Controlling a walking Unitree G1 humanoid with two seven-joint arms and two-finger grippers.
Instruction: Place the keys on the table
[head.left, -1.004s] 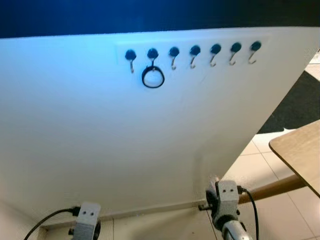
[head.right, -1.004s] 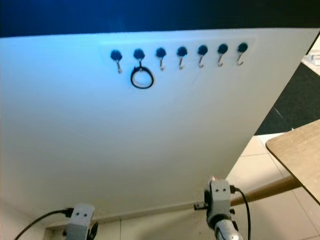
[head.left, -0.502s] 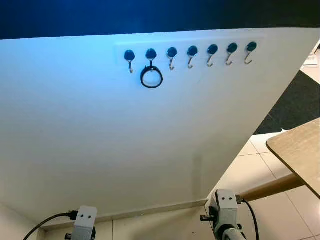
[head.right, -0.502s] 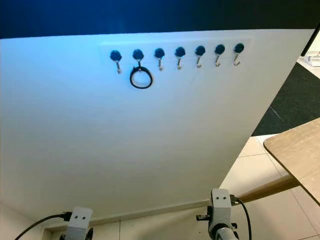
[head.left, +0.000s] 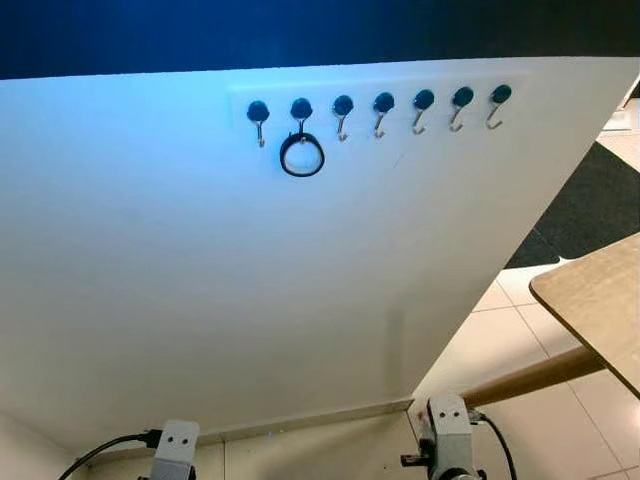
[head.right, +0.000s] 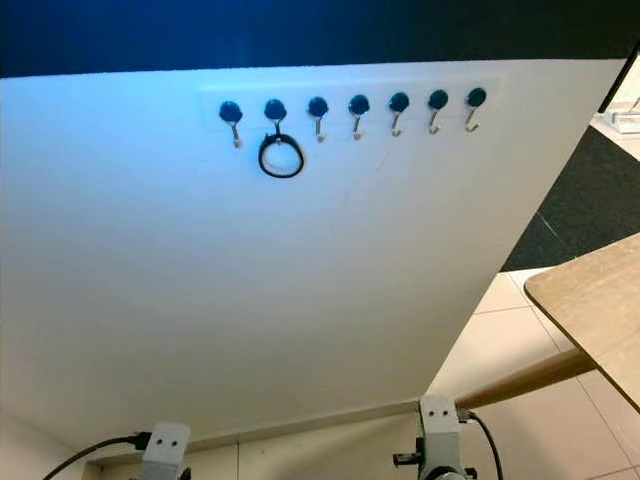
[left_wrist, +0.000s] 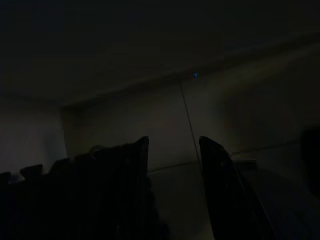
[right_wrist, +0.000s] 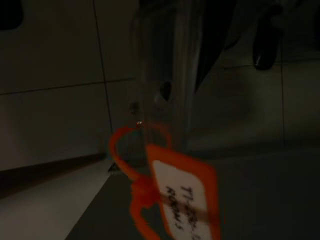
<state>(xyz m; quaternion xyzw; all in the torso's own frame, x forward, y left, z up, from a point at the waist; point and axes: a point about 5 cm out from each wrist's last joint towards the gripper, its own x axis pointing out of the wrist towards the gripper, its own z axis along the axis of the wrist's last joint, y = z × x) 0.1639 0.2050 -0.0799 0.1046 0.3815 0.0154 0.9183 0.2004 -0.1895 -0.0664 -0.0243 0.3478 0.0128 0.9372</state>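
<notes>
Your right end effector (right_wrist: 165, 100) hangs low over the tiled floor (right_wrist: 45, 60), and in its wrist view the keys (right_wrist: 170, 192) dangle just in front of it: an orange tag with dark lettering on an orange loop, apparently hooked to a pale, blurred part of the end effector; you cannot tell from the dim close-up whether the fingers are together or apart. Your left end effector (left_wrist: 172, 165) also hangs idle in deep shade, its two black fingers (left_wrist: 217, 170) set apart with a clear gap between them and nothing in it. From the head camera you see both wrists at the lower edge, the left arm (head.left: 175, 445) with its black cable and the right arm (head.left: 447, 435) beside a slanting wooden leg (head.left: 535, 373). To your right, the corner of the wooden worktop (head.left: 595, 300) juts in, well apart from the keys. Ahead stands a white panel (head.left: 250, 280) carrying a row of seven dark-capped hooks (head.left: 384, 103); a black ring (head.left: 302, 155) hangs from the second hook from your left.
</notes>
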